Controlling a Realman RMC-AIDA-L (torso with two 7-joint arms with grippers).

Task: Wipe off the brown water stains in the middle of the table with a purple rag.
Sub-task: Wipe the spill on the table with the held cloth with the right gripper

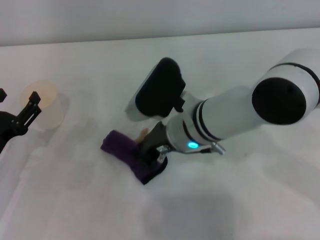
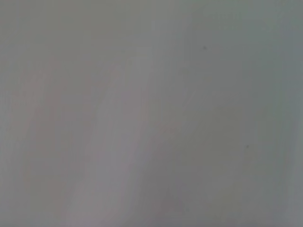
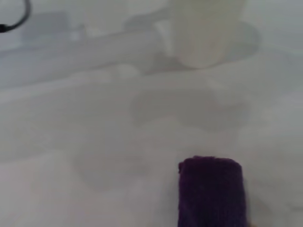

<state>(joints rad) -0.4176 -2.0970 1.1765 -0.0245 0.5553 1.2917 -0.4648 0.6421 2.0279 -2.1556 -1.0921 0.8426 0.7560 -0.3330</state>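
To the left of the rag, the left gripper (image 1: 31,107) stands by a pale, see-through cup (image 1: 46,106) on the white matte desk (image 1: 240,200), and it is open. The dark purple rag (image 1: 131,154) lies as a thick soft roll near the desk's middle, clamped at its right end by the right gripper (image 1: 152,150). A sliver of brown stain (image 1: 143,133) shows just behind it. The cloth looks light and floppy, so gripping across the bundle seems best.
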